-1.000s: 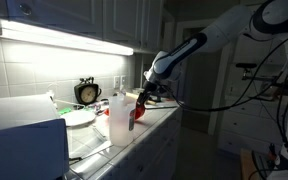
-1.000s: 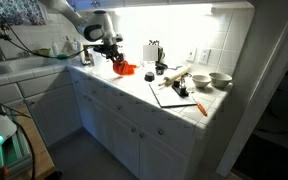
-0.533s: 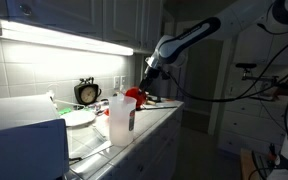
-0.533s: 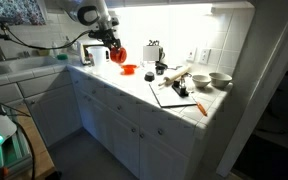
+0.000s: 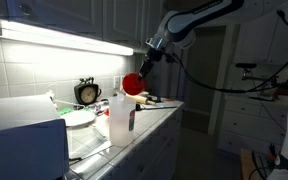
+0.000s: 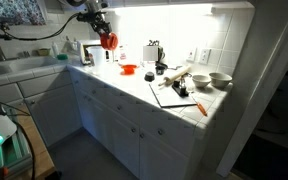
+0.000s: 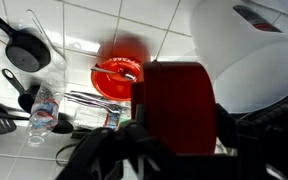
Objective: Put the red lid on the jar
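My gripper [image 5: 137, 78] is shut on the red lid [image 5: 132, 84] and holds it on edge in the air, well above the counter. The tall whitish jar [image 5: 119, 118] with its dark label stands on the counter, below the lid and nearer the camera. In an exterior view the lid [image 6: 108, 42] hangs under the gripper [image 6: 106, 36], just above the whitish jar [image 6: 88, 53]. In the wrist view the lid [image 7: 174, 95] fills the space between the fingers [image 7: 174, 112]. A large whitish shape [image 7: 246, 55] sits beside it.
A red round dish [image 6: 129, 70] lies on the counter and shows in the wrist view [image 7: 118, 76]. A clock [image 5: 87, 93] and plates [image 5: 79, 117] are behind the jar. A cutting board [image 6: 174, 96], bowls [image 6: 221, 79] and a sink [image 6: 24, 66] share the counter. Cabinets hang overhead.
The gripper has risen from counter level beside the red dish, carrying the red lid up and toward the whitish jar. The jar and dish have not moved.
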Available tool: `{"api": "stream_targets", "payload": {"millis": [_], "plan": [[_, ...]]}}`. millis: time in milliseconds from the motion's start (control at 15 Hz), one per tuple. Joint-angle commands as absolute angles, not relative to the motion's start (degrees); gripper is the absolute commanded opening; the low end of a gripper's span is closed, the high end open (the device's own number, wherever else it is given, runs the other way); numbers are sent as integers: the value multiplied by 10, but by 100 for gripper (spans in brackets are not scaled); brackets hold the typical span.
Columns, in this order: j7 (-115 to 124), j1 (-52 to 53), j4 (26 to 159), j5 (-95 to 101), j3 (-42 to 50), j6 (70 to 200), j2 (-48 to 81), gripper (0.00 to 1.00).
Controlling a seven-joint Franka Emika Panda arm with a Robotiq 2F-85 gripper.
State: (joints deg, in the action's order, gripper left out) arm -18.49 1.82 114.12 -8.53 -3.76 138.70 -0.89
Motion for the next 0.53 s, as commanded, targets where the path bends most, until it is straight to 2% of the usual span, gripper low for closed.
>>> {"api": "stream_targets", "payload": {"millis": [0,467], "plan": [[-169,36,1129,-63,-45,1366,-26,41],[-170,64,1121,-43,-66,1370,-26,41]]}}
